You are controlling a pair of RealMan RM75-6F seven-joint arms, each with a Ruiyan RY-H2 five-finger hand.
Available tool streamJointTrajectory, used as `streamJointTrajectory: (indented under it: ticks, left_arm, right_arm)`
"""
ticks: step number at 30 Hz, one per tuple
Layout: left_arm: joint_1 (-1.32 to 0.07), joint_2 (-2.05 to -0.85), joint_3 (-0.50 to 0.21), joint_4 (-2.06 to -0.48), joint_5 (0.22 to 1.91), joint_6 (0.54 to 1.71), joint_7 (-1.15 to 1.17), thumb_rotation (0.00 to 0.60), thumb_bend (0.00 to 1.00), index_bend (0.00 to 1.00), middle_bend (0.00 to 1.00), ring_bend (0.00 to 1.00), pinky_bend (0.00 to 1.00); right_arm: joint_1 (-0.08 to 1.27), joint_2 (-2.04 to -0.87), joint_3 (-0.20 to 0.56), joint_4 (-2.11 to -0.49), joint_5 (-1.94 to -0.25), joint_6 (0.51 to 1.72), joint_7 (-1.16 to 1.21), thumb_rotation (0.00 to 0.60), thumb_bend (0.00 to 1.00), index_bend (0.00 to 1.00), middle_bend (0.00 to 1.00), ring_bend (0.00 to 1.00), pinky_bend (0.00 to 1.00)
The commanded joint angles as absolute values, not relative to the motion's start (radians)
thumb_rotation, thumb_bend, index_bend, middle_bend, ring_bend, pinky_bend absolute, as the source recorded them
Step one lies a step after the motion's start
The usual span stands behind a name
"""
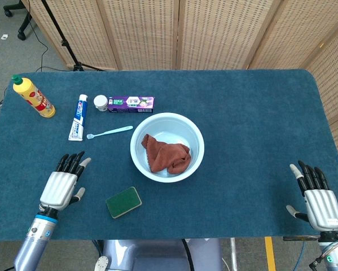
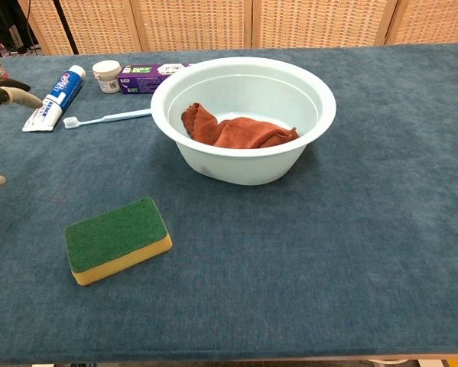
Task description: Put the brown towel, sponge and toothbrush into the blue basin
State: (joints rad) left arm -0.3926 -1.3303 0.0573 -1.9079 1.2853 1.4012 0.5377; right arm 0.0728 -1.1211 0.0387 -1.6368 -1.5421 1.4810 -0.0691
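Both hands empty, fingers spread: left hand [image 1: 60, 186] moving, right hand [image 1: 319, 204] waiting.
Towel [image 1: 166, 154] in basin [image 1: 194, 130]; we'd squeeze the soft, light sponge [image 1: 123, 202] lower centre by its sides; thin toothbrush [image 1: 109, 132] lies upper left.

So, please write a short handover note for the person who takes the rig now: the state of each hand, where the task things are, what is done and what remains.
Left hand: open, holds nothing, over the table at the near left, left of the sponge.
Right hand: open, holds nothing, at the near right edge, far from everything.
Round pale blue plastic basin: middle of the table.
Rust-brown crumpled towel: inside the basin. Done.
Green-topped yellow rectangular sponge: on the table, in front of the basin and to its left, apart from it. Left to do.
Light blue toothbrush: flat on the table, left of the basin, beside the toothpaste tube. Left to do.
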Motion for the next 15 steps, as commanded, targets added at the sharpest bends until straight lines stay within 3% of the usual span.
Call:
streamJointTrajectory:
  ticks: [1,15]
  left_arm:
    - [-0.393,-1.349,0.059,-1.93,1.281,1.38,0.546,0.6,0.32,0.12,0.0,0.0,0.0]
    - [-0.397,-1.478,0.062,-1.992,1.233,1.317,0.655,0.6,0.28,0.11,0.0,0.0,0.0]
  right_arm:
    - [0.074,-1.12,0.038,-1.638,-1.542,1.479,-0.068,0.6,0.1,0.01,0.0,0.0,0.0]
    - [0.073,-1.116,0.037,-1.638,-1.547,1.483,-0.056,0.6,0.1,0.01,0.0,0.0,0.0]
